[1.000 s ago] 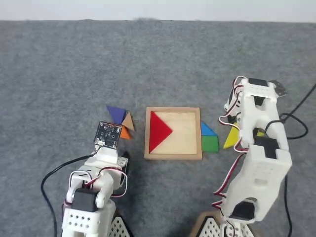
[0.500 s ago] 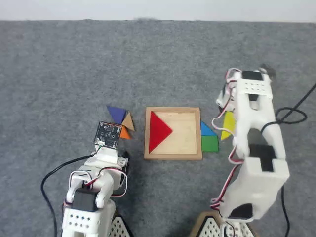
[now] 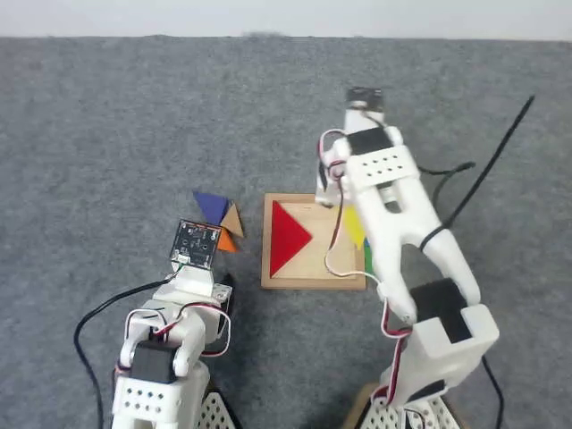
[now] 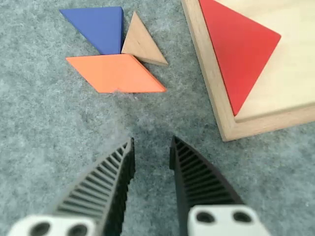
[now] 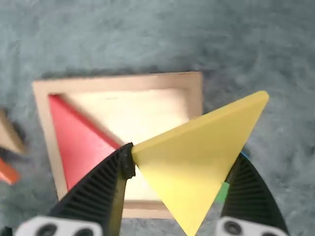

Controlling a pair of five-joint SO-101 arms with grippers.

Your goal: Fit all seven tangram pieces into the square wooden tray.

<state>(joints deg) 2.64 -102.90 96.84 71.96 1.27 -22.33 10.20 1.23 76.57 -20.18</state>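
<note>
Currently your right hand is gripping the yellow triangle above the tray, where only the red triangle is lying.

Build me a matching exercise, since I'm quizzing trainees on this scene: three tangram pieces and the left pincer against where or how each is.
1 red triangle
2 yellow triangle
3 orange parallelogram
4 left pincer

A open, above the grey mat
B lying in the tray
C held in the right pincer
D beside the tan triangle

Pairs: 1-B, 2-C, 3-D, 4-A
</note>
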